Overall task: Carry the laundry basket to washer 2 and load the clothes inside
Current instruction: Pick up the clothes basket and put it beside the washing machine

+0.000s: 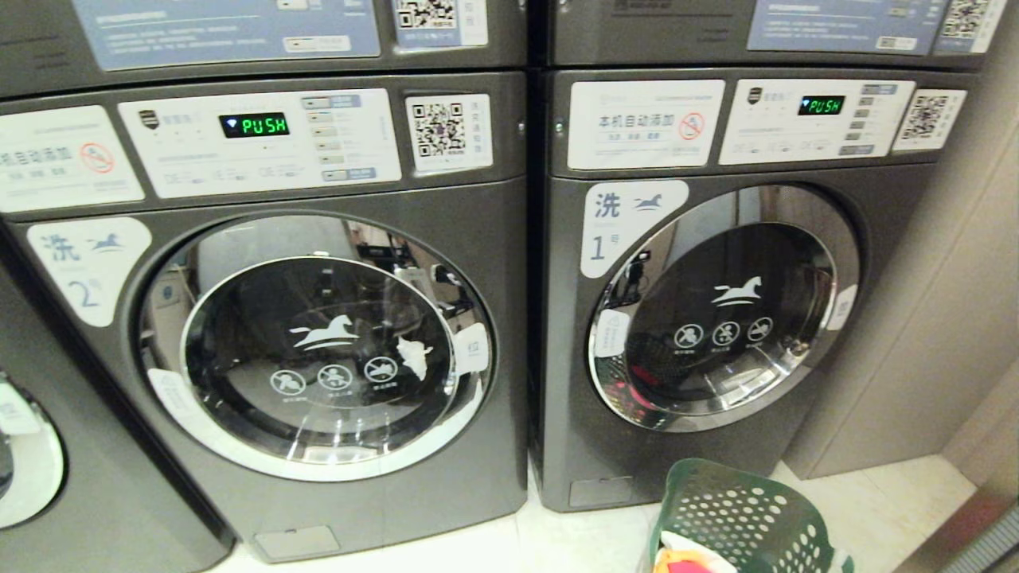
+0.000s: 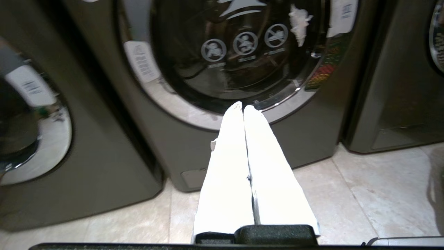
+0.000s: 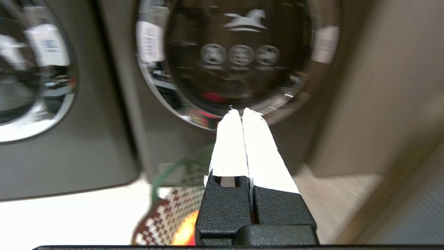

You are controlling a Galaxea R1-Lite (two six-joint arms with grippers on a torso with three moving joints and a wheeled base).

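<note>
- Washer 2 (image 1: 318, 350) stood in front of us, left of centre in the head view, a dark grey front-loader with its chrome-ringed round door closed and a white label with a blue 2 at its upper left.
- We read "PUSH" in green on its display (image 1: 255, 125), set in the white control panel above the door.
- Washer 1 (image 1: 716, 318), of the same grey kind, stood just beside it on our right, door closed too, with its own green display lit.
- We saw part of a third grey washer (image 1: 48, 446) at the far left edge, its number label out of sight.
- We found the laundry basket (image 1: 740, 517), dark green with round holes, on the pale tiled floor (image 1: 573, 541) in front of washer 1, near the lower edge of the head view, well apart from the door of washer 2.
- We made out the clothes (image 1: 689, 561) inside the basket: a bit of white, yellow-orange and pink-red at the very bottom of the head view.
- Our left tool (image 2: 242, 108) hung in the air facing the lower part of the door of washer 2, its white fingers pressed together and grasping nothing.
- Our right tool (image 3: 241, 111) pointed towards the door of washer 1, above the basket, likewise clenched and empty.
</note>
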